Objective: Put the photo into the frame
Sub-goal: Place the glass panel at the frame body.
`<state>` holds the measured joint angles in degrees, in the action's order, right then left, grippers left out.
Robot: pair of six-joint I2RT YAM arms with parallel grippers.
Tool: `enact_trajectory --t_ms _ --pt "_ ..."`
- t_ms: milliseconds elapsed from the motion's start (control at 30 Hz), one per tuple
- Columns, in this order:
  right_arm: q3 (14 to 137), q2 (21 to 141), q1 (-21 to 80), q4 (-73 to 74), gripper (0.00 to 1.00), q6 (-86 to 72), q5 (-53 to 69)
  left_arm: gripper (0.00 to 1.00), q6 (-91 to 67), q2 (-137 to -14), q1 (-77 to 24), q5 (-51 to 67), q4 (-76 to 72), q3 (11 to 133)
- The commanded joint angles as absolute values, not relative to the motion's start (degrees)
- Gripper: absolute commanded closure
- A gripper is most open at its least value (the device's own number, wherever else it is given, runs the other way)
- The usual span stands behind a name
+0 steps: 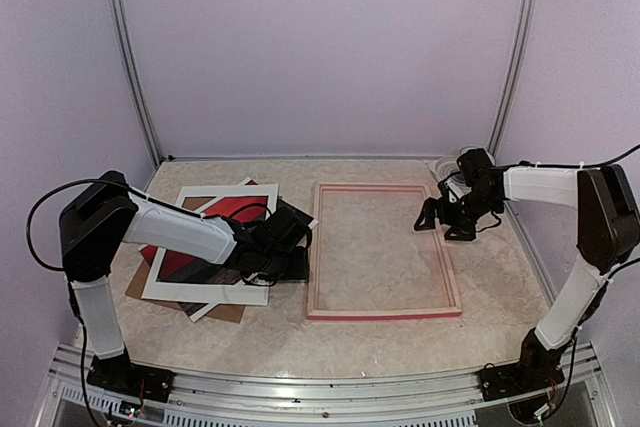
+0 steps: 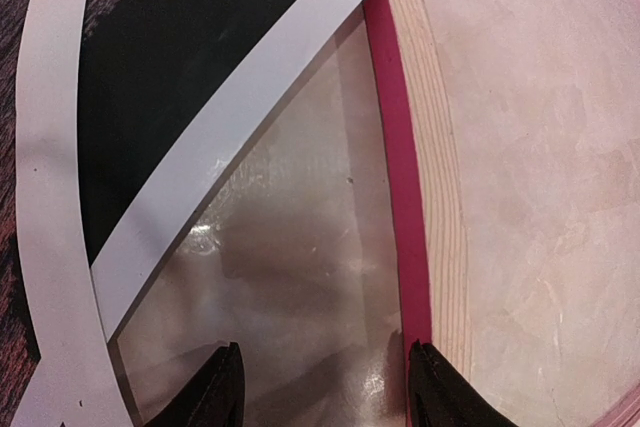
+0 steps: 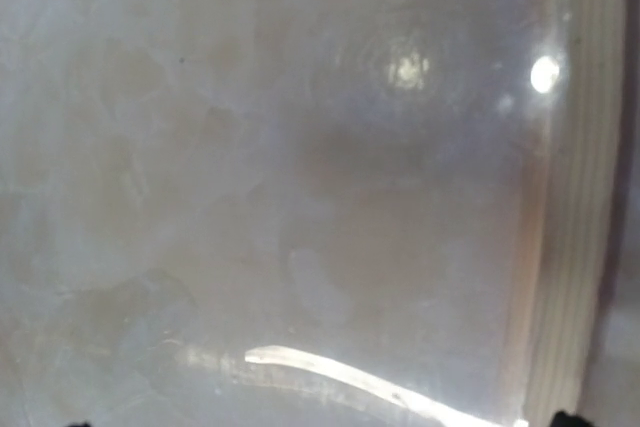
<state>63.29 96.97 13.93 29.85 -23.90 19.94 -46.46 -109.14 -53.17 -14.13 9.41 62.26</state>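
Note:
The pink frame [image 1: 384, 315] lies flat at the table's middle with its pale wood back up. The photo [image 1: 232, 214], red sky over dark sea, lies at the left under a white mat [image 1: 200, 292]. My left gripper [image 1: 297, 250] is low between that pile and the frame's left rail, open and empty. In the left wrist view my left gripper [image 2: 325, 392] has its jaws partly open, the right fingertip [image 2: 440, 392] by the frame's pink edge [image 2: 395, 167]. The mat [image 2: 230, 117] and the photo's dark part [image 2: 170, 47] lie beyond. My right gripper [image 1: 432, 215] is open over the frame's right rail [image 3: 570, 197].
A plain brown backing board [image 1: 137, 283] lies under the pile at the left. A second white sheet [image 1: 200, 195] pokes out at the pile's far side. A coiled cable [image 1: 445, 169] lies at the back right corner. Walls close the back and sides.

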Motion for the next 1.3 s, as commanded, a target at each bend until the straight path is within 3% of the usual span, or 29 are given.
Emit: enact_trajectory --t_ms 0,1067,1267 --pt "65.0 98.9 15.3 29.0 0.01 -24.2 18.9 0.44 -46.8 -108.3 -53.3 -12.8 9.4 62.0" --pt "66.6 101.3 18.4 28.8 0.01 -24.3 18.3 0.44 -46.8 -108.4 -53.4 -12.5 8.8 61.5" --pt "69.4 99.6 19.7 33.2 0.01 -22.2 11.3 0.44 -46.8 -108.2 -53.4 -12.6 8.8 61.5"
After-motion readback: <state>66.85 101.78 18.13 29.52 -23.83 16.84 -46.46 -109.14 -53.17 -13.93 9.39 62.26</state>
